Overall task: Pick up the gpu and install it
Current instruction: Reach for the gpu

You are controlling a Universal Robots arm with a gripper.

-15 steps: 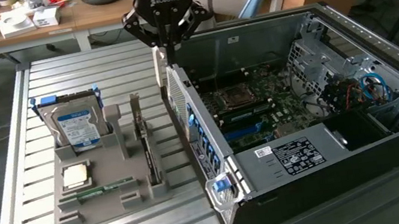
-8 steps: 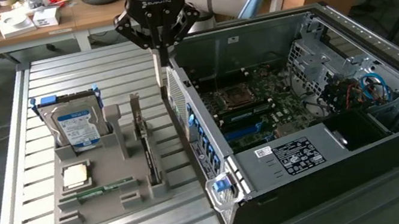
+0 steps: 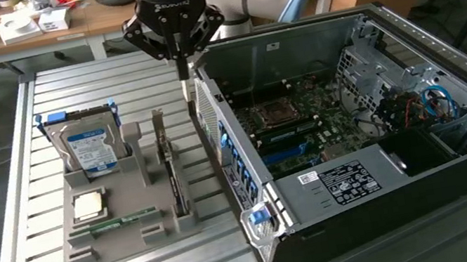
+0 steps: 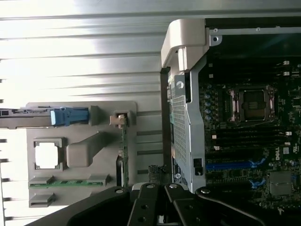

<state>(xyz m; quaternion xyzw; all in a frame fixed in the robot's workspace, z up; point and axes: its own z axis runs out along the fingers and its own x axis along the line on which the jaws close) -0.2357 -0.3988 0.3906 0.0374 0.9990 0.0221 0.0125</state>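
Observation:
The gpu [image 3: 166, 164] stands on edge in a slot of the grey holder [image 3: 128, 237], its metal bracket at the far end. In the wrist view the gpu [image 4: 123, 153] appears edge-on, as a thin line, with its bracket end by a tan post. My gripper [image 3: 183, 75] hangs shut and holds nothing. It is above the gap between the holder and the open computer case [image 3: 339, 191], to the exterior view's right of the gpu and clear of it. The gripper [image 4: 157, 175] links show over the case's rear panel [image 4: 181, 117].
The holder also carries a silver hard drive [image 3: 89, 148] with blue rails, a processor chip [image 3: 89, 205] and a green memory stick [image 3: 120, 221]. The case lies open with the motherboard [image 3: 308, 122] exposed. All rest on a slatted metal table [image 3: 65, 88]. Desks stand behind.

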